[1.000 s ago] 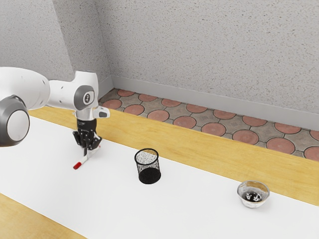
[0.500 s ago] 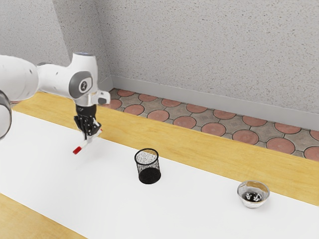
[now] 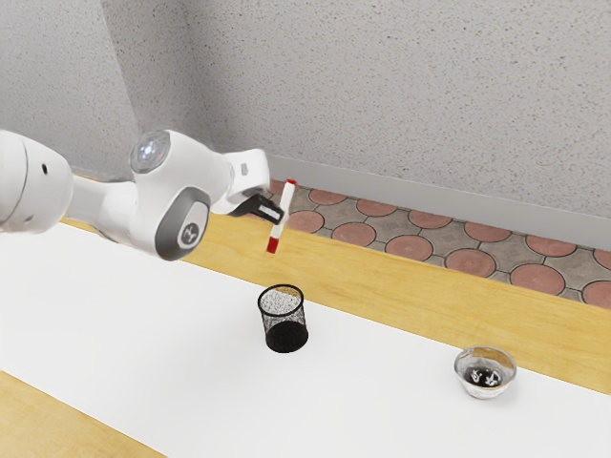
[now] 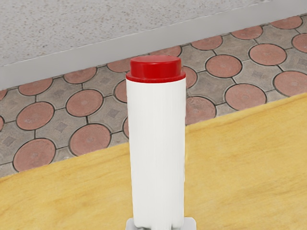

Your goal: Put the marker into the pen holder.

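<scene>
Marker [image 3: 287,196] clamped in gripper [image 3: 281,216]; long axis near upright, slightly tilted. Lower end held higher than pen holder [image 3: 286,336]; exact alignment unclear.

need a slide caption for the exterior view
Gripper holds the marker aloft, slightly tilted, not yet in the black mesh pen holder; clear bowl at the exterior view's right.

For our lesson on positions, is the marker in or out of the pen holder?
Out: the gripper holds the marker clear of the pen holder.
</scene>
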Action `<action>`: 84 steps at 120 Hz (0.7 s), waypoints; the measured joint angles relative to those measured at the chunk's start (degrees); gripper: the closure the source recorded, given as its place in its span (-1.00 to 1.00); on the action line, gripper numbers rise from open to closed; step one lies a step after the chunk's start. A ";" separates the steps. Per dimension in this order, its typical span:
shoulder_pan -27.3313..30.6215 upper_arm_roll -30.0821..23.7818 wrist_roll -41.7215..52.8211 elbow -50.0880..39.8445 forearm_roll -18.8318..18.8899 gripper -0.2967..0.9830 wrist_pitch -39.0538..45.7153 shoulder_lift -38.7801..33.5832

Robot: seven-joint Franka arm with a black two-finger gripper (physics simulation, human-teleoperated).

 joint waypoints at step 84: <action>-2.00 -4.00 -6.20 -16.13 -7.59 0.69 18.89 -3.37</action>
